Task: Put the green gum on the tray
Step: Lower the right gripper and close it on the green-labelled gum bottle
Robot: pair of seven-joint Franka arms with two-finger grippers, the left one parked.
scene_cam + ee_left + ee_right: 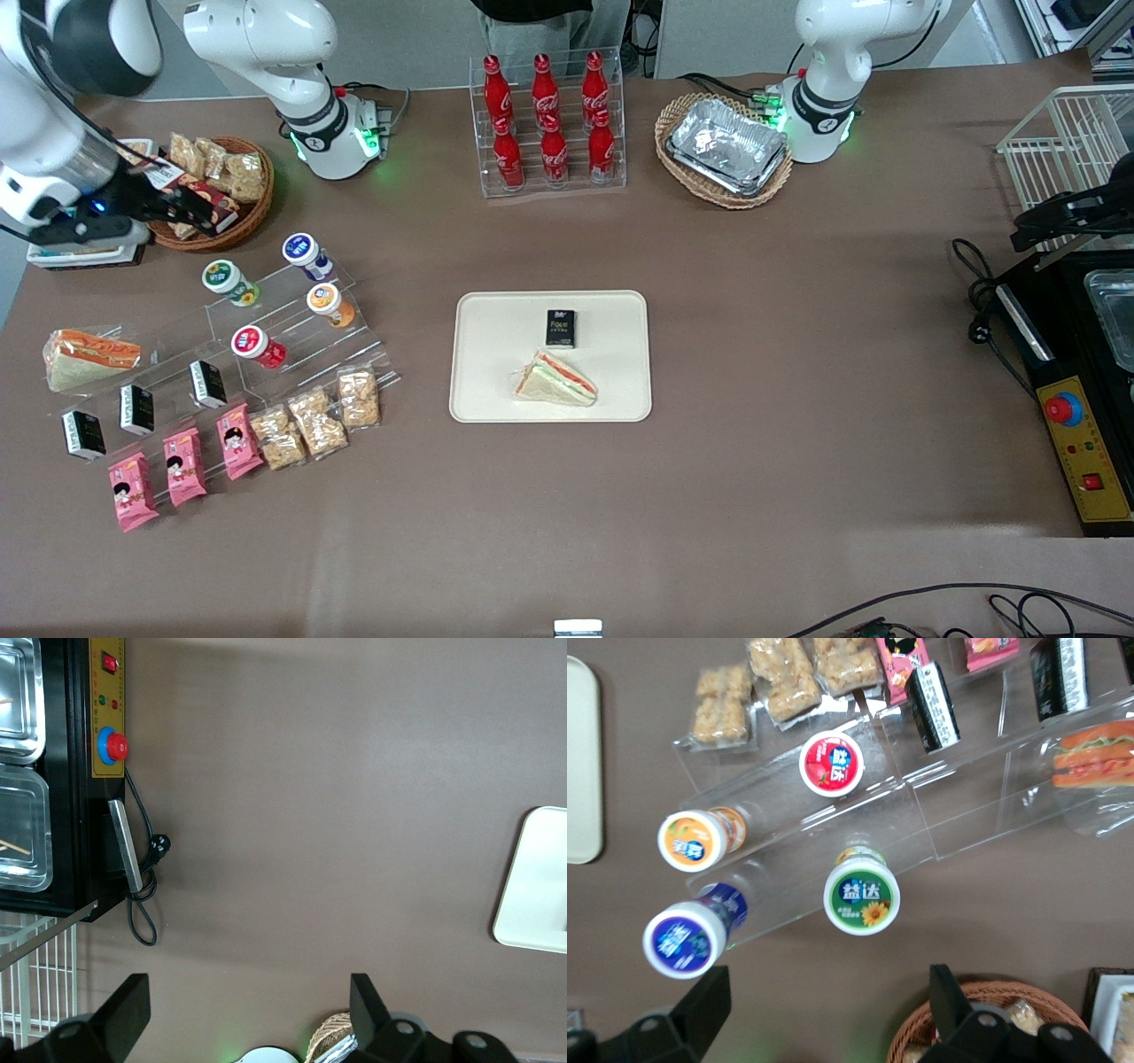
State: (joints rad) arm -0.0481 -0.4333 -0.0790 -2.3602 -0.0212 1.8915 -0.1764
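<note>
While open, claw (pixel 824 1010) hovers high, green gum (pixel 861 895) below, untouched.

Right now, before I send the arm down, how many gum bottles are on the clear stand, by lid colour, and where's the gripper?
Green gum: 1
Blue-lidded bottle: 1
Orange-lidded bottle: 1
Red-lidded bottle: 1
Total: 4 bottles on the clear stand.
The gripper is open, above the table beside the green gum, near the snack basket.
</note>
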